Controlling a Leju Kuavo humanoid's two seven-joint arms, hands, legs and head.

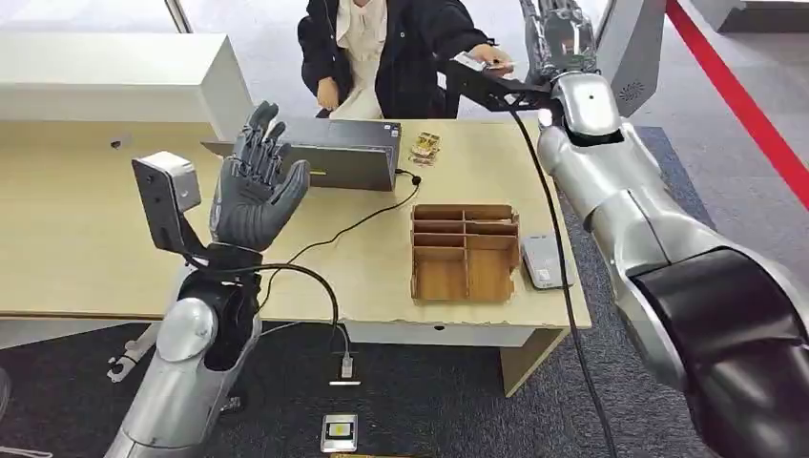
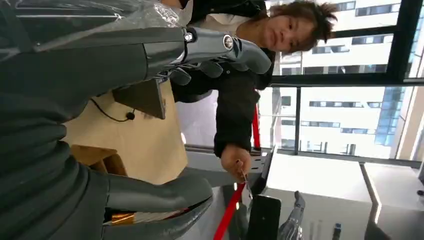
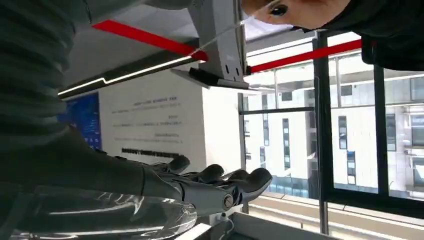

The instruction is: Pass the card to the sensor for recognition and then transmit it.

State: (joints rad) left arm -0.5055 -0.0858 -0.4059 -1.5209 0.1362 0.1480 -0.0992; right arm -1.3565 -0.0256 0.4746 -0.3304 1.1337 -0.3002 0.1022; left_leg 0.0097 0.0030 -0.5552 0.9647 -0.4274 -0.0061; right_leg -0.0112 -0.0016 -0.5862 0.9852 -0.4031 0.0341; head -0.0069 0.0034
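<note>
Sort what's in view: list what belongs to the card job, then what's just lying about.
Job: card held by the person's hand; right hand; left hand; grey sensor.
Lying about: wooden tray; laptop; snack packets; cable.

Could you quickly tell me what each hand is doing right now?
Left hand: open, holding nothing.
Right hand: open, holding nothing.

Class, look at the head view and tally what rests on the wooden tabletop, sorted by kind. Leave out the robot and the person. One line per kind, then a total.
Dark laptop: 1
Brown divided organiser tray: 1
Grey card reader pad: 1
Small gold-patterned packet: 1
Black cable: 1
Total: 5
</note>
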